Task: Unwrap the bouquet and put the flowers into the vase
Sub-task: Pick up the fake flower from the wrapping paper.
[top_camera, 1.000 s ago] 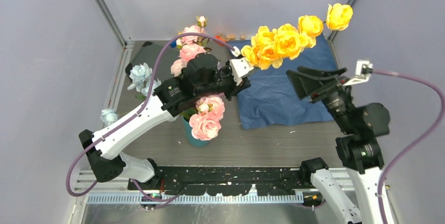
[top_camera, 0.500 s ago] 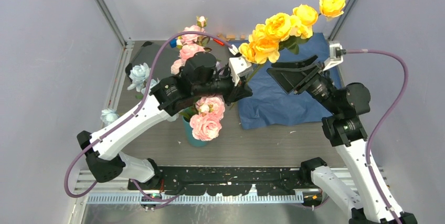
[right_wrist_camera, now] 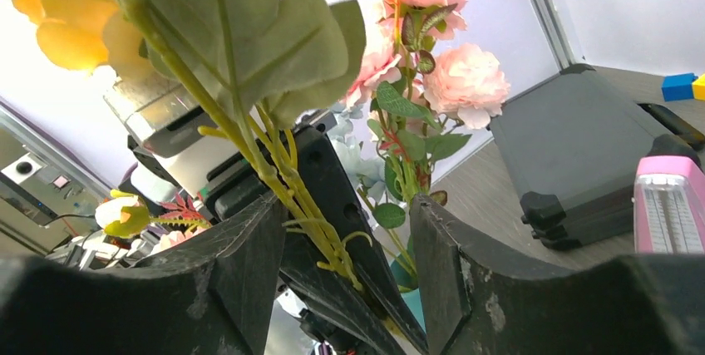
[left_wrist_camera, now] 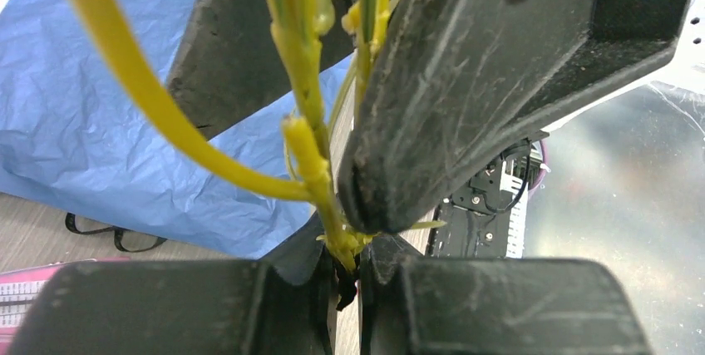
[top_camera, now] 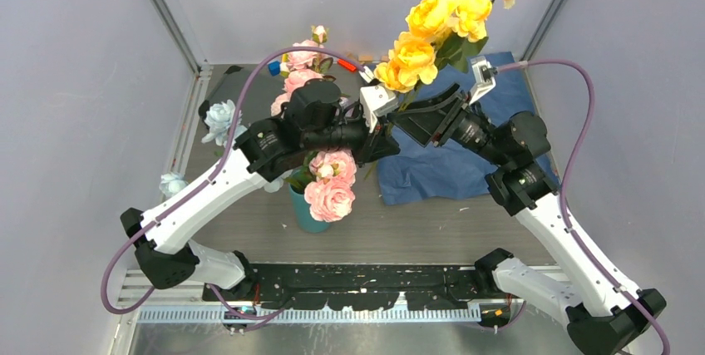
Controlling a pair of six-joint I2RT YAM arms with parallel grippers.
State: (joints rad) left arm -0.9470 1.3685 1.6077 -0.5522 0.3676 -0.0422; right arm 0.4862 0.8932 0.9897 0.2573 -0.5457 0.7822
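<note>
The left claw (left_wrist_camera: pixel 349 268) is pinched tight on the bottom end of the green stems of the yellow flowers (top_camera: pixel 416 51), holding them up above the table (top_camera: pixel 249 230). The stems rise from it and lean toward the far right, with the yellow heads high over the far edge.

The right claw (right_wrist_camera: pixel 349 230) meets it nose to nose from the right. Its jaws stand partly apart on either side of the same stems, just above the left claw's grip. One finger (left_wrist_camera: pixel 465 97) looks to be against the stems, though it is hard to be sure.

Below both lies the blue paper (top_camera: pixel 441 164), spread flat on the right half of the table. The vase (top_camera: pixel 306 214) stands left of the paper, under the left arm, with pink flowers (top_camera: pixel 331 197) in it. Pale blue flowers (top_camera: pixel 220 116) sit further left.
</note>
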